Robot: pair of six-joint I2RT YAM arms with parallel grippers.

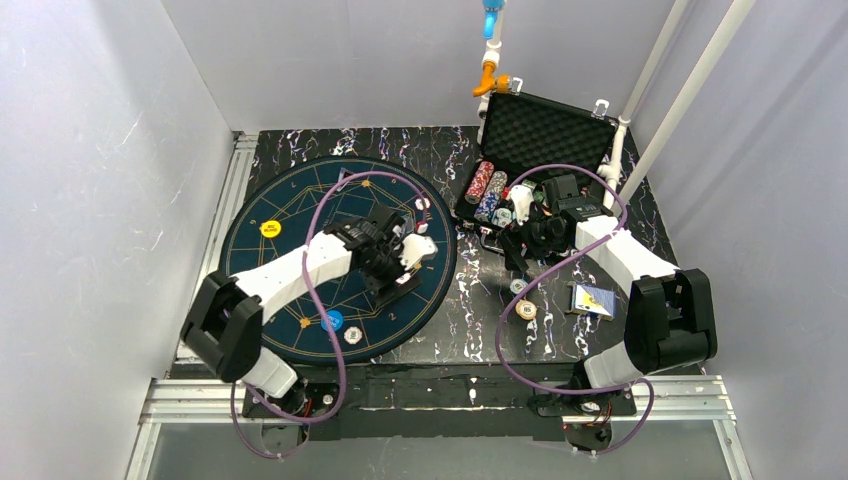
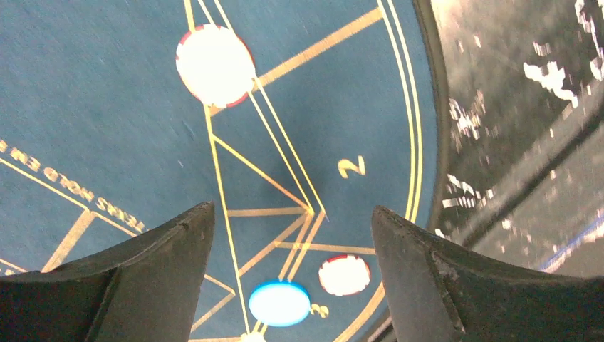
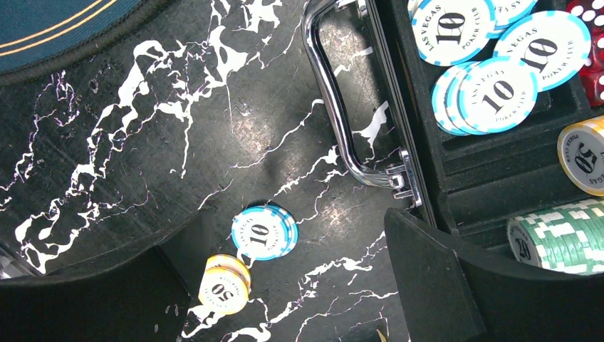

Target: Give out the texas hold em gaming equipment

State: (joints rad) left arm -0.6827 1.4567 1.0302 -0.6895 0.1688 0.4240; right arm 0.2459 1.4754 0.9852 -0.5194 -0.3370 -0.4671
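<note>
L tool (image 2: 292, 208) released, empty, over mat (image 2: 107, 107) w/ red-white chip (image 2: 215, 65), left half of counter (image 1: 470, 320). R tool (image 3: 285, 224) released above blue 10 chip (image 3: 262, 232) & yellow 50 chip (image 3: 224, 285), beside case (image 3: 498, 178) at far-right corner.

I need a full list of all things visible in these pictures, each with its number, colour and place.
table: one, black with white veins, beneath everything.
mat: one, round, dark blue with gold lines, table's left half.
case: one, black, open, far right.
yellow button disc: one, mat's far left.
blue button disc: one, mat's near edge.
white red-edged chips: at least two, on the mat.
loose chips: light blue and yellow piles, table, before the case.
chips in case: many, red, light blue, green, yellow.
card: blue back, number unclear, table's near right.
left arm: white and black, over the mat, jaws open.
right arm: white and black, at the case, jaws open.
</note>
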